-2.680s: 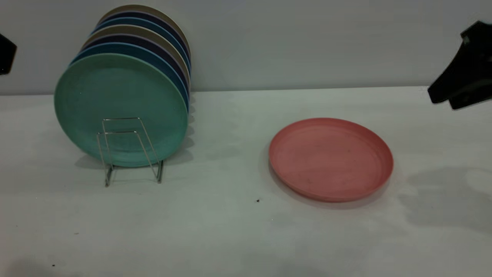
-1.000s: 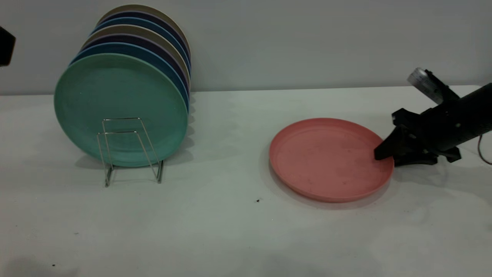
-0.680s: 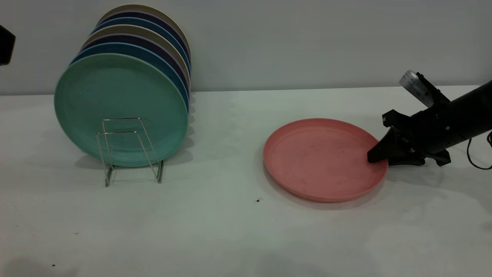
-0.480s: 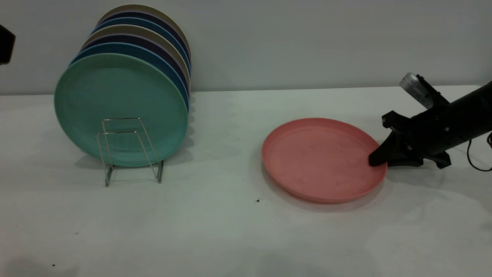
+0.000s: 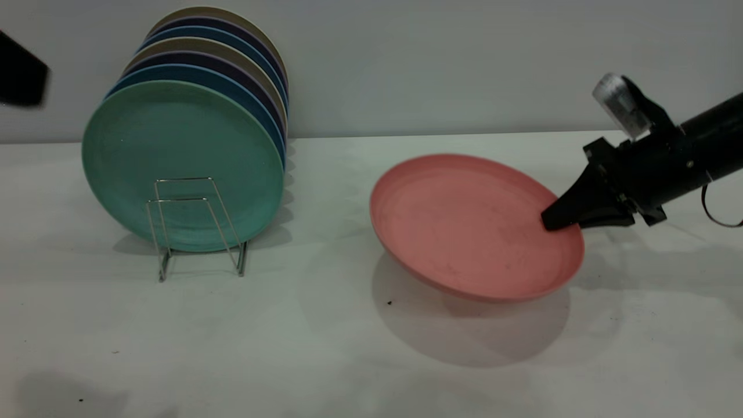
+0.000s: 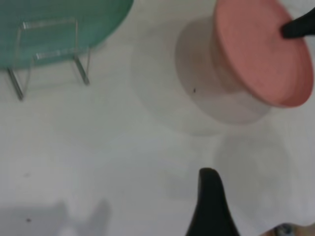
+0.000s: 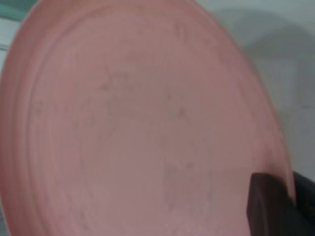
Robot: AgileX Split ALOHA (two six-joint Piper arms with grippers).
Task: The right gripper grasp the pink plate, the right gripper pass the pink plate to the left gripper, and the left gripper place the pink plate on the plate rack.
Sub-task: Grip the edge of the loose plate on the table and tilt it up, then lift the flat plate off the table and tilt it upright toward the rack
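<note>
- The right hand (image 5: 551, 220) is clamped on the near-right rim of the pink plate (image 5: 473, 223), one finger lying over the inner face and the other under the rim
- That plate hangs clear of the counter (image 5: 348, 348), tilted so the side away from the right hand sits higher and its hollow face shows; a broad shadow lies on the counter below it
- In the right wrist view the pink plate (image 7: 142, 123) fills nearly everything, with a dark fingertip (image 7: 270, 206) pressed on its rim
- The left hand (image 5: 20, 78) shows only as a dark blurred shape at the far side of the scene from the right hand, above and beyond the rack; I cannot tell whether its fingers are spread or closed
- In the left wrist view one dark finger (image 6: 211, 206) of the left hand is seen above bare counter, with the pink plate (image 6: 261, 54) well ahead of it
- The plate rack (image 5: 194, 226) stands well apart from the right hand, nearer the left hand, with a green plate (image 5: 180, 157) upright in it and further plates (image 5: 232, 52) in blue, purple and tan ranked behind; two wire loops in front of the green plate are free
</note>
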